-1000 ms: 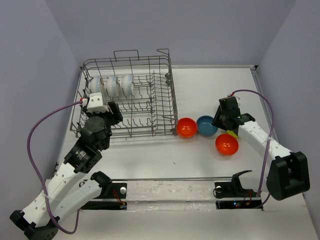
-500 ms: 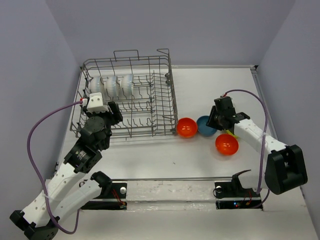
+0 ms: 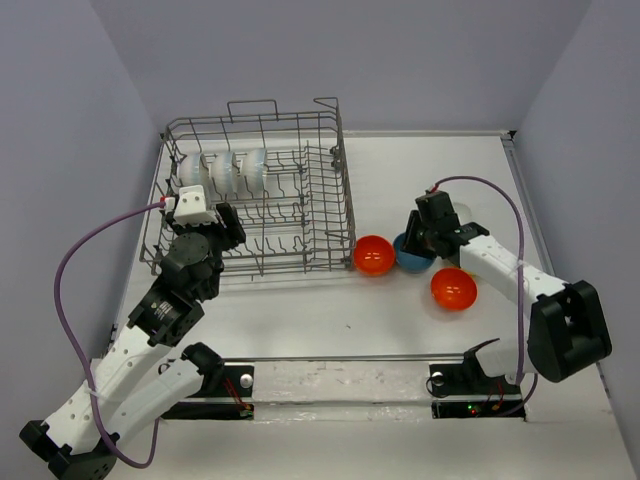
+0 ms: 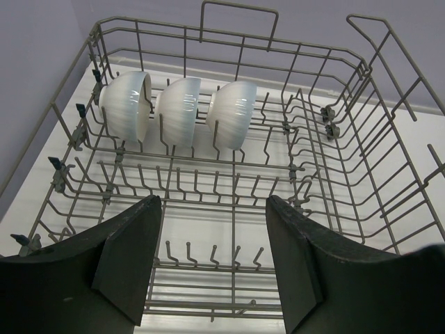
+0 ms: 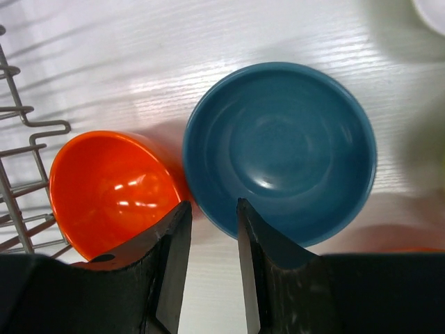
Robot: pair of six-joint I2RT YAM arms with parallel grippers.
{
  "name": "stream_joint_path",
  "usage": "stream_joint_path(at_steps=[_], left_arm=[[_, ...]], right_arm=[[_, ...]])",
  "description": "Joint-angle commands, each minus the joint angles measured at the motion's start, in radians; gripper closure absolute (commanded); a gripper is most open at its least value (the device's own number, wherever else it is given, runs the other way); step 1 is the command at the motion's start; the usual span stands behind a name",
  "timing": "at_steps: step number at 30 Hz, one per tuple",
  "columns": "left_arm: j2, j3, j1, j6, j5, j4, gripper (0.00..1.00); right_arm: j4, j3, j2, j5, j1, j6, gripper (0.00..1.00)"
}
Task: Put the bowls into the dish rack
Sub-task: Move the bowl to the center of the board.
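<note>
Blue bowl: right gripper moved over it, perhaps touching.

Grey dish rack, white bowls, a blue bowl, two orange bowls.

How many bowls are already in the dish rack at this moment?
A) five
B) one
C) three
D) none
C: the left wrist view shows three white bowls standing on edge in a row at the far left corner of the dish rack, with no other bowl inside it.
</note>
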Motion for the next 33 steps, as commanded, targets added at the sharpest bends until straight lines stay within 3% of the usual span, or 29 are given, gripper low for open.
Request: stream_joint_path(at_steps=[1, 33], left_arm=[[-0.005, -0.011, -0.002, 0.006, -0.024, 0.051, 0.29], [0.000, -0.011, -0.002, 0.007, -0.017, 0.050, 0.29]], right_arm=[[0.046, 0.041, 0.023, -0.008, 0.036, 0.014, 0.61], [0.075, 0.052, 0.101, 0.013, 0.104, 0.035, 0.61]])
